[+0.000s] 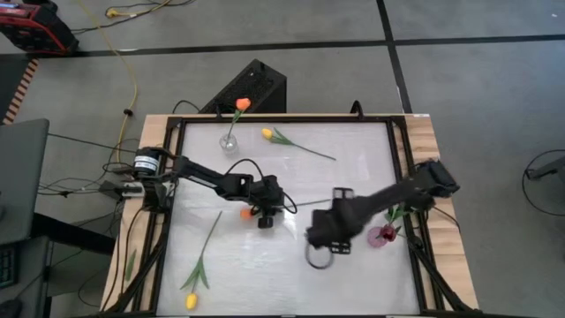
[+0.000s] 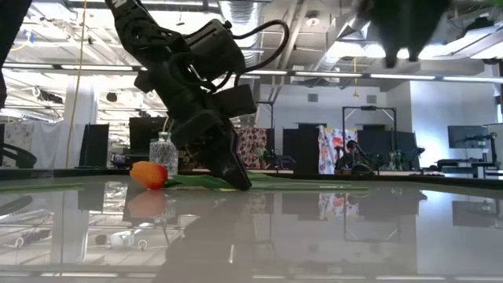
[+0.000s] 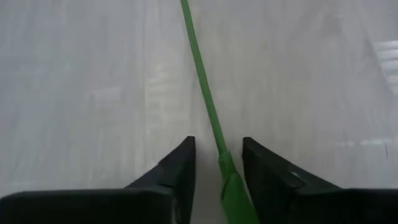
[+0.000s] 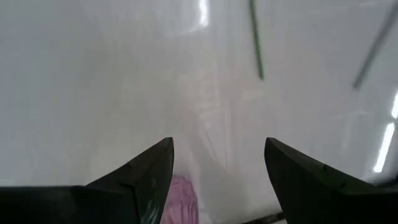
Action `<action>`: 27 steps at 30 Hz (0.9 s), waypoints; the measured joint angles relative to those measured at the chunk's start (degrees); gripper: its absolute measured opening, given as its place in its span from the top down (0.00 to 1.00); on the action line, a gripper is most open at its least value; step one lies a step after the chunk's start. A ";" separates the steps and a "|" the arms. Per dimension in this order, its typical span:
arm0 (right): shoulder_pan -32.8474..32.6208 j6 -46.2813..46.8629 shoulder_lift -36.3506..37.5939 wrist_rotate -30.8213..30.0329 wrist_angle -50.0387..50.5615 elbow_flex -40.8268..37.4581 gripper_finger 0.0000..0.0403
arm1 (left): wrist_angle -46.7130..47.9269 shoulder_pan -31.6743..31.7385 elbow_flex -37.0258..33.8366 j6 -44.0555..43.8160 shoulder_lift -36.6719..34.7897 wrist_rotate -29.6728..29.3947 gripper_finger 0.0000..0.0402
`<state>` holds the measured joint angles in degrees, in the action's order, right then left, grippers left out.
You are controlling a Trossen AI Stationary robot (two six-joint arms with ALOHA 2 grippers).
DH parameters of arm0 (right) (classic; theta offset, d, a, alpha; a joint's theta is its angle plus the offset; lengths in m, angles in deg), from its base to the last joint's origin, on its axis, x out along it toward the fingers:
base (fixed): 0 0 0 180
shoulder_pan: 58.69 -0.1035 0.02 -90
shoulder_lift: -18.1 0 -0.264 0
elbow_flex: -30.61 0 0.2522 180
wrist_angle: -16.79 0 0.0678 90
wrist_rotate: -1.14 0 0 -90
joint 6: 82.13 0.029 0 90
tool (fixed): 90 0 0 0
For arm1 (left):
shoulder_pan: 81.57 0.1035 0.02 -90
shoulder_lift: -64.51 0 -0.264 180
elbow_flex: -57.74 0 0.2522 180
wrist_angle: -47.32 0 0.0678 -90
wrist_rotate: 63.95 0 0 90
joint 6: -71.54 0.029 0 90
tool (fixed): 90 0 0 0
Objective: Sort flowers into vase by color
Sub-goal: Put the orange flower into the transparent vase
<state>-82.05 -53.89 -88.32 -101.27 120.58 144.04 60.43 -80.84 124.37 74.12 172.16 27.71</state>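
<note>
Left gripper (image 3: 217,163) fingers straddling orange tulip (image 2: 149,174) stem on the surface, contact unclear, right gripper (image 4: 217,163) fingers wide apart, empty, blurred in low view

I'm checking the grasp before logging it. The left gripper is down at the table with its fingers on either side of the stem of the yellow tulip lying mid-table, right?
Not quite: that tulip is orange, not yellow, as the low view shows. The rest holds: the left gripper is down at the table, its fingers either side of the green stem.
</note>
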 joint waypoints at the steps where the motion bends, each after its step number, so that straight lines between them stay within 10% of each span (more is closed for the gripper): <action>1: -1.36 3.02 1.56 -0.98 -0.04 -1.63 0.32 | 0.17 0.02 -0.01 0.37 0.01 0.13 0.75; 11: -9.81 20.38 9.81 -8.20 -2.45 -11.77 0.32 | 0.13 0.26 -0.25 2.35 0.12 0.97 0.99; 27: -9.21 16.31 9.68 -8.73 -3.79 -11.98 0.32 | -15.43 1.66 -1.17 1.51 -5.38 3.15 1.00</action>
<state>-91.26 -37.59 -78.65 -109.99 116.79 132.05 45.00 -79.18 123.20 75.62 166.78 30.86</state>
